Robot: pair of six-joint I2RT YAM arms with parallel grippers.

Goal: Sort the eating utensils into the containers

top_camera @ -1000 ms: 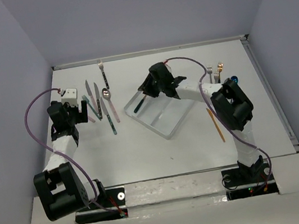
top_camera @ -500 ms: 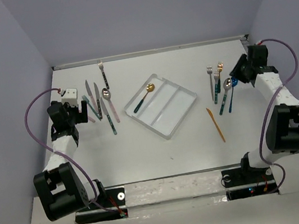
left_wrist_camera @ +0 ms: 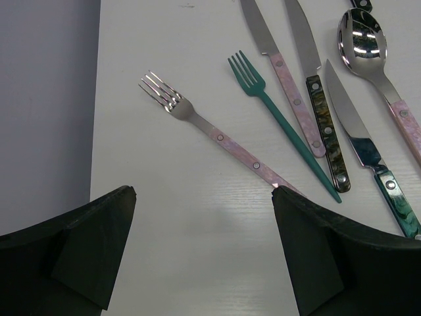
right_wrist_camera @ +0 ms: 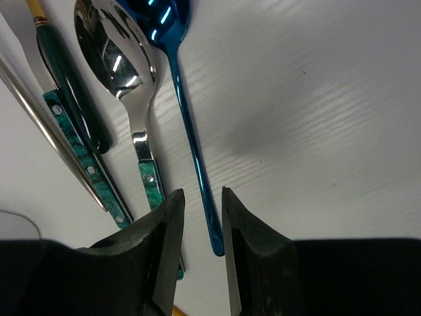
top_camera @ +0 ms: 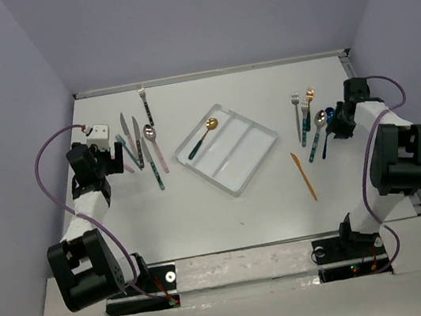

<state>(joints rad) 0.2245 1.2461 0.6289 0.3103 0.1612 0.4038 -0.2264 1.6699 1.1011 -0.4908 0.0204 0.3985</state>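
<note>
The clear three-compartment tray (top_camera: 251, 148) lies mid-table with a gold spoon (top_camera: 205, 135) with a teal handle in its left compartment. My right gripper (top_camera: 338, 126) is low over the right-hand utensils. In the right wrist view its jaws (right_wrist_camera: 201, 194) are narrowly open and straddle the handle of a blue spoon (right_wrist_camera: 187, 125) lying flat, with a gap on each side. My left gripper (top_camera: 113, 159) is wide open and empty (left_wrist_camera: 202, 194) just short of a pink-handled fork (left_wrist_camera: 217, 138).
By the left gripper lie a teal fork (left_wrist_camera: 276, 118), three knives (left_wrist_camera: 322, 118) and a pink-handled spoon (left_wrist_camera: 368, 46). By the blue spoon lie a teal-handled spoon (right_wrist_camera: 122, 59), forks and more (top_camera: 305, 115). An orange knife (top_camera: 304, 175) lies nearer me.
My right arm let go of the gold spoon in the tray, swung to the right-hand utensils and came down over the blue spoon. The left arm has not moved.
</note>
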